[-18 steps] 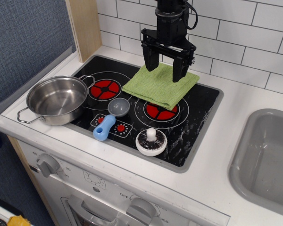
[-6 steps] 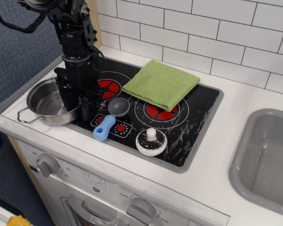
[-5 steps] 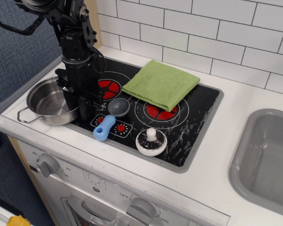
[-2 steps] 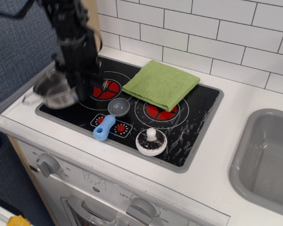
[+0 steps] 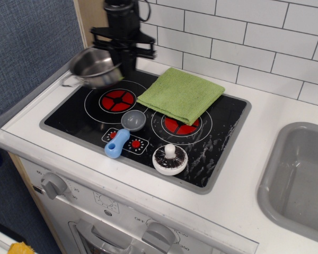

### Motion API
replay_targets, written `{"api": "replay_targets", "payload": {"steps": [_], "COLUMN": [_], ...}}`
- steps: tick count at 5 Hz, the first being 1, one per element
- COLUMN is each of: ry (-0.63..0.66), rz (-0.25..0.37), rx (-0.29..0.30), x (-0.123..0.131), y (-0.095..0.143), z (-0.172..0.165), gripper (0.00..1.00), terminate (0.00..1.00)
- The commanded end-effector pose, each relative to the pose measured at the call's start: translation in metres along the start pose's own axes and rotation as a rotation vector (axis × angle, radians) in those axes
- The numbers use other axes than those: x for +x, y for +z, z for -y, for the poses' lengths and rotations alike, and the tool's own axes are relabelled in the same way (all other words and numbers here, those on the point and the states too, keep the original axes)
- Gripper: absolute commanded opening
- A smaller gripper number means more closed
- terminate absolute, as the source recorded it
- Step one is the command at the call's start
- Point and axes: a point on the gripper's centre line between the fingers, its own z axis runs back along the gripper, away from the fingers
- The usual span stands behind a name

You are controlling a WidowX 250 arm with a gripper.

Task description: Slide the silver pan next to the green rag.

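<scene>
The silver pan (image 5: 93, 67) is at the back left corner of the black stovetop (image 5: 217, 135), tilted and slightly blurred, with one wire handle pointing left. My black gripper (image 5: 124, 62) comes down from above and is shut on the pan's right rim. The green rag (image 5: 181, 94) lies flat at the back middle of the stovetop, over part of the right burner. The pan is a short gap to the left of the rag, not touching it.
A grey spoon with a blue handle (image 5: 116, 143) and a toy mushroom (image 5: 170, 159) sit near the stovetop's front. A grey sink (image 5: 299, 180) is at the right. A tiled wall runs behind; a wooden post (image 5: 93, 24) stands at the back left.
The gripper moved from above the rag to the pan at the front left, shut on its rim, and carried it back and right to the stovetop's back left corner.
</scene>
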Motion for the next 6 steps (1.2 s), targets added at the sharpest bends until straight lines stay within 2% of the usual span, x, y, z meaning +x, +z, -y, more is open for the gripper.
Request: {"api": "replay_targets", "payload": {"steps": [1, 3, 4, 6], "ry": [0.05, 0.064, 0.056, 0.073], "rz": [0.008, -0.019, -0.018, 0.002], "rx": [0.052, 0.088, 0.104, 0.104], "x": [0.027, 0.033, 0.032, 0.026], "y": [0.001, -0.011, -0.009, -0.001], "z": [0.015, 0.014, 0.013, 0.009], "gripper": [0.0, 0.0, 1.0, 1.0], "terminate": [0.0, 0.0, 0.0, 0.0]}}
